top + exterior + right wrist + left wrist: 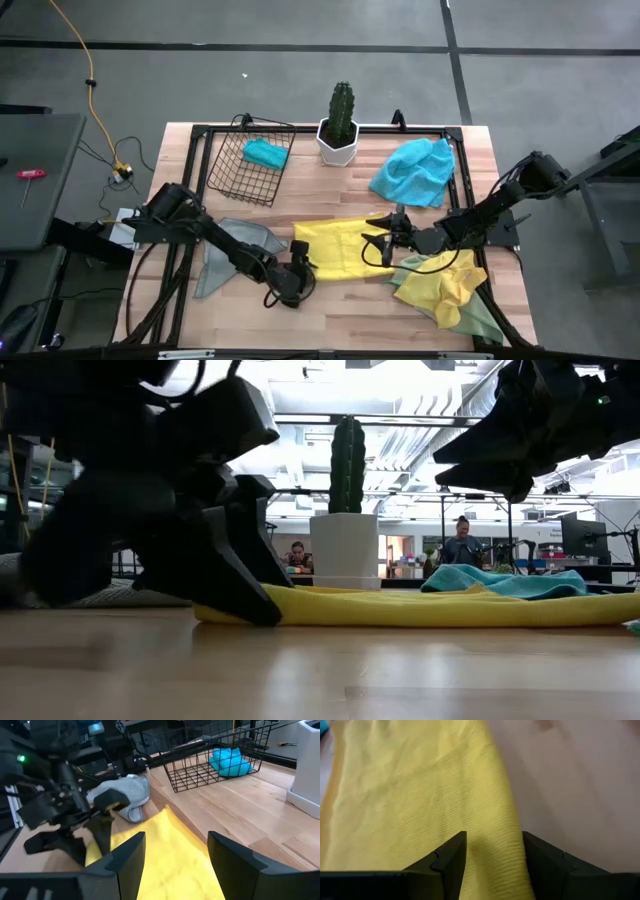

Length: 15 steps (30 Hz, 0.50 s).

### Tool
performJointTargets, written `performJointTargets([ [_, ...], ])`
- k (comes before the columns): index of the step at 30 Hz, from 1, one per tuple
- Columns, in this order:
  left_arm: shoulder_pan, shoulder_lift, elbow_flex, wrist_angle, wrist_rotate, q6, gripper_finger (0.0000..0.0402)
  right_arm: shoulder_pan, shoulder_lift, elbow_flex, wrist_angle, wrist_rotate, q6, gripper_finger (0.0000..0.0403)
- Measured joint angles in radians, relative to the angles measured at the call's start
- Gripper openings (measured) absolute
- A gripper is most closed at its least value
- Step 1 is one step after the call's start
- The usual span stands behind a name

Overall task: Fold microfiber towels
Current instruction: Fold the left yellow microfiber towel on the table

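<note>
Containers first: your wire basket (pixel 250 160) sits at the table's far left, standing upright, w/ one folded turquoise towel (pixel 266 152) inside; same towel shows through the mesh in the right wrist view (pixel 229 761). White pot (pixel 338 140) w/ a cactus (pixel 342 108) stands just right of the basket at the far edge.

Work towel: the yellow towel (pixel 340 248) lies flat mid-table, between the two grippers. Your left gripper (pixel 297 270) is down at its near-left corner, fingers (pixel 447 857) parted and straddling the towel's edge, cloth between them but not pinched as far as you can see. In the low view that gripper (pixel 240 575) meets the table right at the towel's end. Your right gripper (pixel 392 238) is over the towel's right end, jaws about half open, holding nothing; the right wrist view shows yellow cloth (pixel 170 850) beneath them.

Other towels: grey towel (pixel 235 250) lies under the left arm, just left of the yellow one. Loose turquoise towel (pixel 415 170) is bunched at the far right. Crumpled yellow towel (pixel 445 285) sits near right, on top of a pale green towel (pixel 480 318).
</note>
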<state>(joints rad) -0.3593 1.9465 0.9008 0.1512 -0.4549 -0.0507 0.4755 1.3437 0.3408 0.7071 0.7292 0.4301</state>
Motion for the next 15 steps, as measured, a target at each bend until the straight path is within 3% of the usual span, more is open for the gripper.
performJointTargets([
  [10, 0.05, -0.019, -0.001, -0.076, 0.033, 0.096, 0.0172, 0.0, 0.0, 0.0, -0.023, 0.001, 0.017, 0.0206],
  [15, 0.048, -0.053, -0.006, -0.089, 0.053, 0.065, 0.0172, 0.0, 0.0, 0.0, -0.016, -0.001, 0.028, 0.0206],
])
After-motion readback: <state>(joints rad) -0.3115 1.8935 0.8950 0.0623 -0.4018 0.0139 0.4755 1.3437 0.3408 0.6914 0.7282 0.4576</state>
